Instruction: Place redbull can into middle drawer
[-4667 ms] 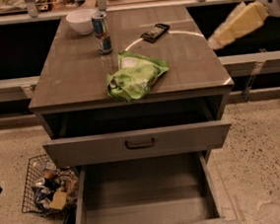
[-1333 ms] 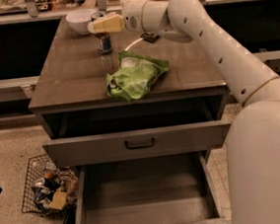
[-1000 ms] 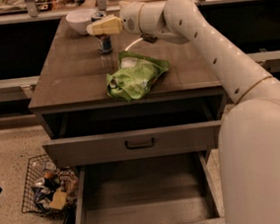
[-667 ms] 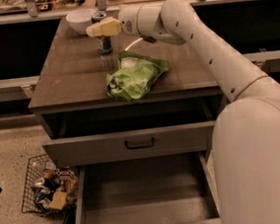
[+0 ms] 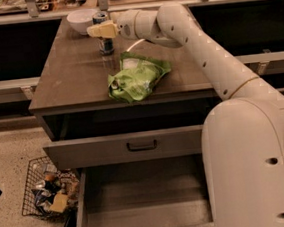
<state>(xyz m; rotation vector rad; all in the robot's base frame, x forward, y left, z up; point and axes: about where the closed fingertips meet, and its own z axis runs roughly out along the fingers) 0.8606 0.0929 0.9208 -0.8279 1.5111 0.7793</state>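
Blue redbull can [image 5: 106, 45] upright at tool [image 5: 95, 30]

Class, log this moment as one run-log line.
gripper: at redbull can, far end of table | can: upright on table | middle drawer: open, floor bare | placing: not yet done

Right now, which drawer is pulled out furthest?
The lower drawer, its bare floor showing; the drawer with the dark handle is barely out. The hand is up at the redbull can.
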